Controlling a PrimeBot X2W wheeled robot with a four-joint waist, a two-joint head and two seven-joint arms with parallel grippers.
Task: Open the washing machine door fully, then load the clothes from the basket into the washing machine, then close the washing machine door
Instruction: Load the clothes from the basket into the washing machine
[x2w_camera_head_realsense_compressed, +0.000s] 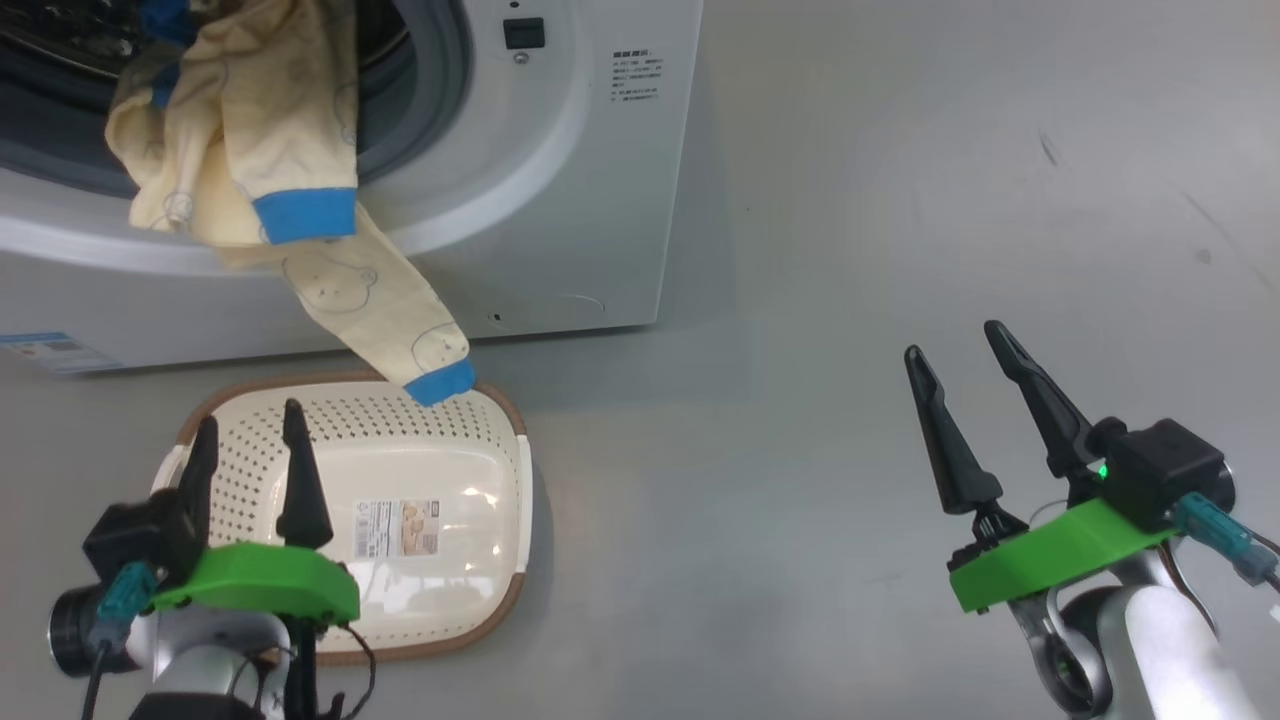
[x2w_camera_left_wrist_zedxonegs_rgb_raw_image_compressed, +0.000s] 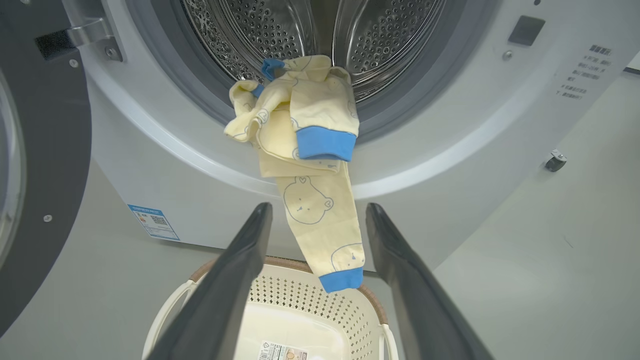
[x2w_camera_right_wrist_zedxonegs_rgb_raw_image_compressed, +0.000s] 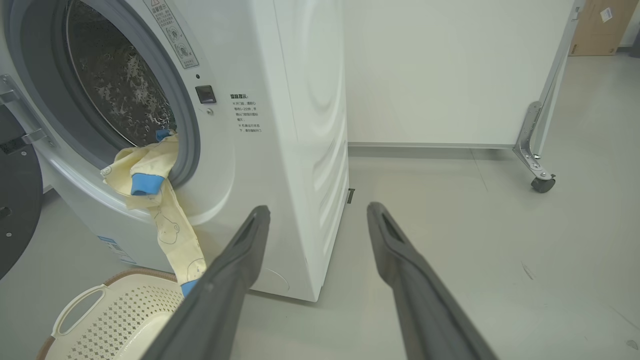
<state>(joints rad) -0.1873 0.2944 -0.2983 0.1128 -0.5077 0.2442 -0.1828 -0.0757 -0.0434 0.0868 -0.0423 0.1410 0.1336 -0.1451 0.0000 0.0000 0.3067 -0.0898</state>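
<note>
Clothes (x2w_camera_head_realsense_compressed: 270, 130) spilling from washing machine (x2w_camera_head_realsense_compressed: 560, 200) drum, basket (x2w_camera_head_realsense_compressed: 380, 425) with label (x2w_camera_head_realsense_compressed: 400, 527) inside

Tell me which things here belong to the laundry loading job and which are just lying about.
Part of the job:
washing machine
door, swung open
clothes, hanging out of the drum mouth
basket

Just lying about:
wheeled white panel
cardboard box

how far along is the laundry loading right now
Done: the washing machine door stands open and the basket looks empty. In hand: the clothes hang half out of the washing machine, one leg dangling over the basket; left gripper and right gripper have open, empty jaws. Left: push the clothes fully in, close the door.
</note>
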